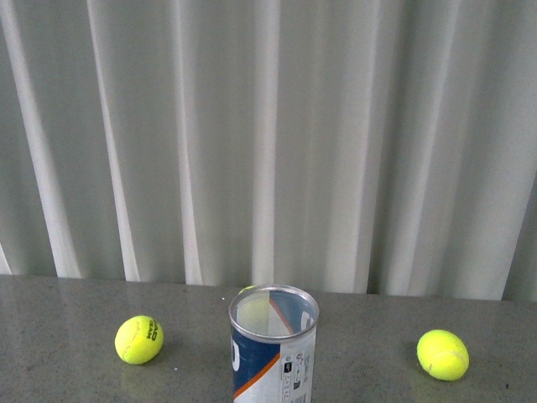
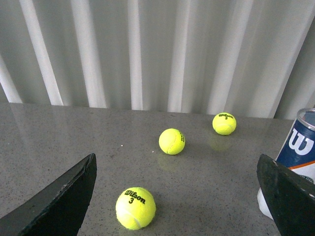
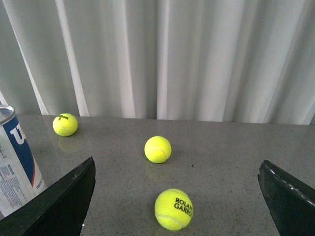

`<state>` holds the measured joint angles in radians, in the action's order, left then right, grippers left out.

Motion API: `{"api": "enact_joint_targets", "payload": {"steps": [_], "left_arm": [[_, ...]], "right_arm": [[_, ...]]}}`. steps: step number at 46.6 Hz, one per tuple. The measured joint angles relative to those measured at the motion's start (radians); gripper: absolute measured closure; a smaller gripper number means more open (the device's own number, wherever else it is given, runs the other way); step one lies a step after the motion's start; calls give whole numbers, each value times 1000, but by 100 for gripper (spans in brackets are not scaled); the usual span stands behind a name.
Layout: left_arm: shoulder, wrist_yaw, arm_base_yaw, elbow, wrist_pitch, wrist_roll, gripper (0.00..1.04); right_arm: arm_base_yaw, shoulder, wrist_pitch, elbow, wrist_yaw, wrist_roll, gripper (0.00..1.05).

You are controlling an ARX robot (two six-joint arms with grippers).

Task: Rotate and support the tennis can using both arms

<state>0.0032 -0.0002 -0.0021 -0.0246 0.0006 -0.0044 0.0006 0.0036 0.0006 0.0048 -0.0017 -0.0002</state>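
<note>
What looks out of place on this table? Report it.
Nothing is damaged or spilled. The tennis can stands upright and open-topped, apparently empty, while yellow tennis balls lie loose on the grey table around it. Both grippers hang open, touching nothing.

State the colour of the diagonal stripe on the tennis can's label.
Orange, between blue and white on the tennis can; clearest in the front view.

Looks like lab or test bench: grey speckled tabletop [image 1: 67,306], plain white pleated curtain [image 1: 268,134] closing off 12 o'clock side, loose tennis balls [image 1: 139,339] as props, no furnishings.
</note>
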Motion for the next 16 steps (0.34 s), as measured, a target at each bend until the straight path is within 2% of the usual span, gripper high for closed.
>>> {"api": "enact_joint_targets", "payload": {"steps": [16], "left_arm": [[0, 0, 0, 0, 0, 0, 7]], "right_arm": [[0, 0, 0, 0, 0, 0, 7]]}}
